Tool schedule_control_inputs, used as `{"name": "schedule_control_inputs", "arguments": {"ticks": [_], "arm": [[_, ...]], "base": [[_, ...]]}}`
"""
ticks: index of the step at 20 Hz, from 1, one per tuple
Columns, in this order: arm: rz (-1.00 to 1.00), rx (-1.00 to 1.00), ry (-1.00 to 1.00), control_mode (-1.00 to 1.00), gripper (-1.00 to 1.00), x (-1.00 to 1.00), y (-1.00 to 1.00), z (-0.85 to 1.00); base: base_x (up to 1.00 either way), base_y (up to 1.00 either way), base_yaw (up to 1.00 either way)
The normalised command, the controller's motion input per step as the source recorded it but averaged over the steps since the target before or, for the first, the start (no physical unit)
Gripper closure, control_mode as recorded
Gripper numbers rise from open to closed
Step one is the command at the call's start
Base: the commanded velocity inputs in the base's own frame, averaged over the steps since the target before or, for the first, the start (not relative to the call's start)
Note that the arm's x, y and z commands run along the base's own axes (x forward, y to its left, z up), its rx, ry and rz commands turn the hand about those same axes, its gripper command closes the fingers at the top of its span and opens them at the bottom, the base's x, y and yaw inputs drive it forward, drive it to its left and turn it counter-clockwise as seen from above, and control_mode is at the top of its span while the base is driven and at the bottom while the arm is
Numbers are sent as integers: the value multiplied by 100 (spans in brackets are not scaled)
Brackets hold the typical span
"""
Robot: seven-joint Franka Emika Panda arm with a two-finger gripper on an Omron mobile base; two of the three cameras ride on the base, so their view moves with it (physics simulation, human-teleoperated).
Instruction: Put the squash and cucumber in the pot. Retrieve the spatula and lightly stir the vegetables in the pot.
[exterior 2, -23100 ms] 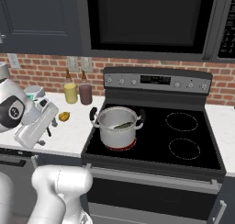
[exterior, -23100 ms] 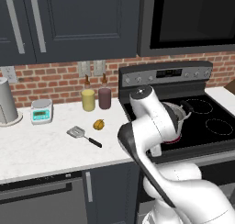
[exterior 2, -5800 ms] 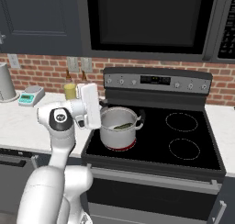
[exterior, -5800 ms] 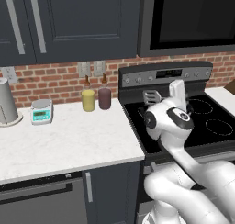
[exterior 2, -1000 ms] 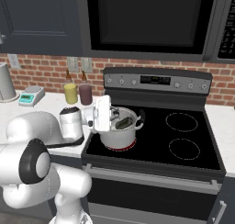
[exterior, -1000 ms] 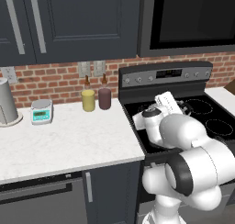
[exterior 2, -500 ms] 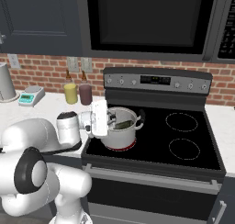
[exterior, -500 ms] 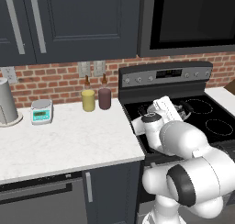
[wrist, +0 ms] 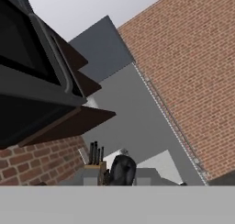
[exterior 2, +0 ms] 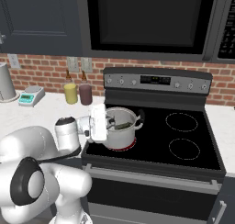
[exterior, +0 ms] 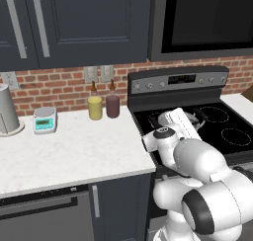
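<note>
On the near left burner of the black stove [exterior 2: 193, 126] stands the shiny silver steel pot with black loop handles [exterior 2: 123, 137]; the short dark green cucumber [exterior 2: 123, 125] lies inside it. What else the pot holds is hidden. At the pot's left rim the arm's white hand covers the gripper [exterior 2: 109, 123], whose fingers are nearly closed; what they hold cannot be told. Left of the stove, white counter [exterior: 74, 153] lies bare toward its near edge.
</note>
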Motion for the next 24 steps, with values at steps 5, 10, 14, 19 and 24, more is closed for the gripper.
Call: {"name": "schedule_control_inputs", "arguments": {"ticks": [5, 10, 14, 19, 24], "arm": [[0, 0, 52, -100, 100, 8, 0, 72], [0, 4, 35, -100, 100, -12, -17, 97], [0, 12, 38, -100, 100, -52, -10, 100], [0, 19, 47, -100, 100, -74, 1, 100], [9, 15, 52, -100, 100, -35, 26, 81]], "base": [[0, 0, 0], [0, 0, 0], [0, 0, 0], [0, 0, 0], [0, 0, 0]]}}
